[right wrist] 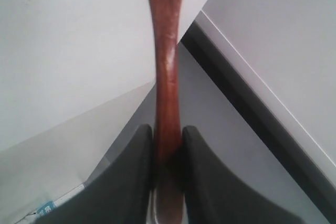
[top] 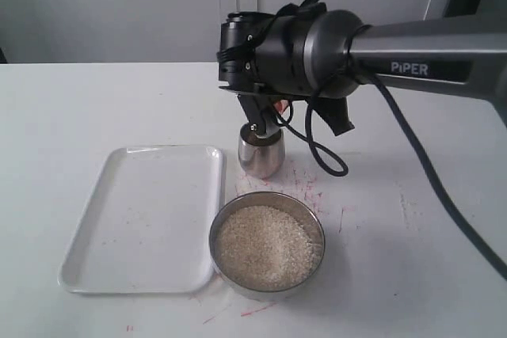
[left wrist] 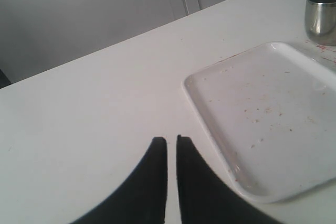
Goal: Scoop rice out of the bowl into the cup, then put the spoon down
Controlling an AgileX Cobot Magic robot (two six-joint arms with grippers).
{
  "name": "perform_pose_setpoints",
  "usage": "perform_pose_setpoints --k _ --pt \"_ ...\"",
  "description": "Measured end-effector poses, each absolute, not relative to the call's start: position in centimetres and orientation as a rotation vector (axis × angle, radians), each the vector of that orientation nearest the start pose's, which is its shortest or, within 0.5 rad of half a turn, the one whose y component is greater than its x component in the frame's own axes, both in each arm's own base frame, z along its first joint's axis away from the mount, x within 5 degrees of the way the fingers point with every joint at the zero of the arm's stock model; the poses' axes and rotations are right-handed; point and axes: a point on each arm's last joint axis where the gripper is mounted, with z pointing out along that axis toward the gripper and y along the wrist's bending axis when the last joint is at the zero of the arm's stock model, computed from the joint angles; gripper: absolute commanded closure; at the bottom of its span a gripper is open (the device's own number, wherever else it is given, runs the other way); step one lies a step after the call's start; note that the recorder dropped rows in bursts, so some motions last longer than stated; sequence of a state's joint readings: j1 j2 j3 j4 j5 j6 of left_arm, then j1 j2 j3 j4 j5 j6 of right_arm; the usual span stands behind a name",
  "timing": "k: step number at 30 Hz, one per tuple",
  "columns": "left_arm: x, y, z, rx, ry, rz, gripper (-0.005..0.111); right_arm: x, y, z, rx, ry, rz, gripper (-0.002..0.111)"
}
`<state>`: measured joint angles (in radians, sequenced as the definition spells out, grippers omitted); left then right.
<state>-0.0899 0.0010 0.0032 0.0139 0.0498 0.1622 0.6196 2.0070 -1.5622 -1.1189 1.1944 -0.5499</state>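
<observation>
The white counter (top: 412, 275) carries everything, and the right arm (top: 412, 57) reaches in across it from the right side so that its wrist hangs directly over the cup. The empty white tray (top: 142, 219) lies flat on the left, likely the resting place for the spoon once pouring is done. Just beside it sits the bowl (top: 212, 237), well filled with rice (top: 265, 247), so plenty remains to scoop. The cup (top: 263, 156) stands upright just behind the bowl, close enough for a short carry. The spoon (right wrist: 167, 77) is clamped by its slim handle in the right pincer (right wrist: 167, 130); its round end is hidden, so I judge it to be tipping into the cup. The left pincer (left wrist: 171, 142) is slightly open, empty, parked clear of the tray
</observation>
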Motion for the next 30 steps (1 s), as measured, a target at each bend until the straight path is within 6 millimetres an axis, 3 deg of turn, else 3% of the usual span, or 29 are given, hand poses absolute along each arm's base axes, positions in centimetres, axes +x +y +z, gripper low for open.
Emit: perform_pose_setpoints --k 30 --pt "5.64 -0.50 20.75 0.203 1.524 0.069 0.092 38.24 17.93 24.71 -1.874 1.912 -1.473 0.108"
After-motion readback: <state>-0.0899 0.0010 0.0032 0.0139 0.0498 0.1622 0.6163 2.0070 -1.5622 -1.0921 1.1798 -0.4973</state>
